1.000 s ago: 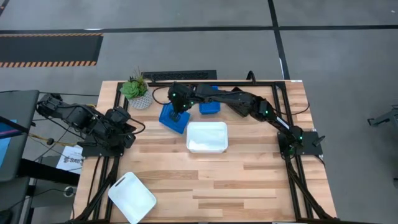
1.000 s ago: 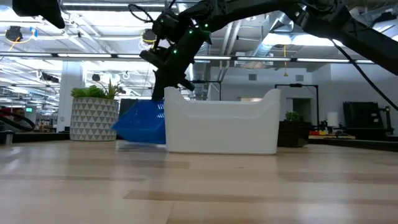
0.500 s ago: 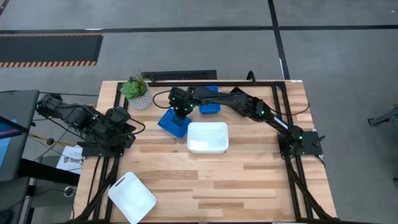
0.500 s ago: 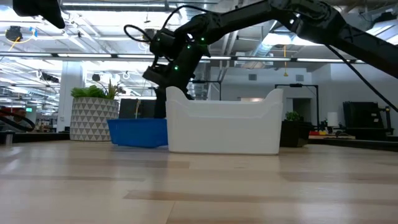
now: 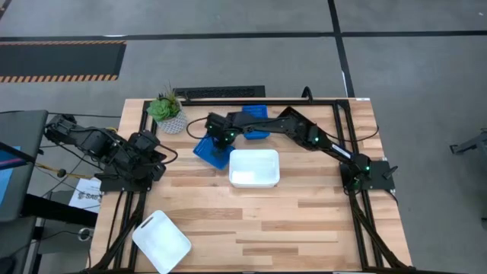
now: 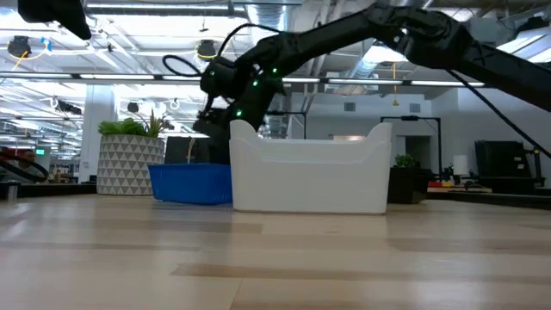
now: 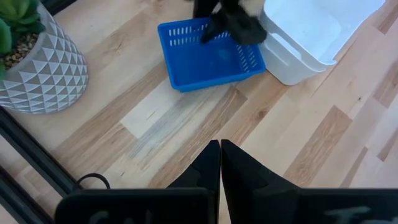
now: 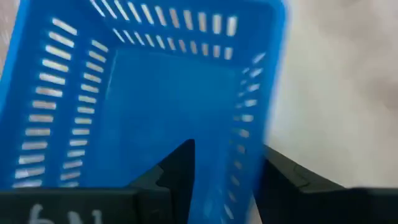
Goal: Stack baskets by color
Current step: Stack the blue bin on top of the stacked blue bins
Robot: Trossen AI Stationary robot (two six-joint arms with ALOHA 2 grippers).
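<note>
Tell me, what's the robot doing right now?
Right end effector open astride blue basket's wall. Left end effector shut, parked at table's left edge. White basket sits alongside.

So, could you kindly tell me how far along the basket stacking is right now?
Nothing looks stacked yet. In hand: the right gripper, fingers apart astride the wall of a blue basket resting beside the middle white basket. Left: the other blue basket at the back, the white one near the front corner; the left gripper waits shut.

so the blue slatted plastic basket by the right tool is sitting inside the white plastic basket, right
No. The blue slatted plastic basket sits on the wooden table beside the white plastic basket, not inside it, by the right tool; the high view shows this.
</note>
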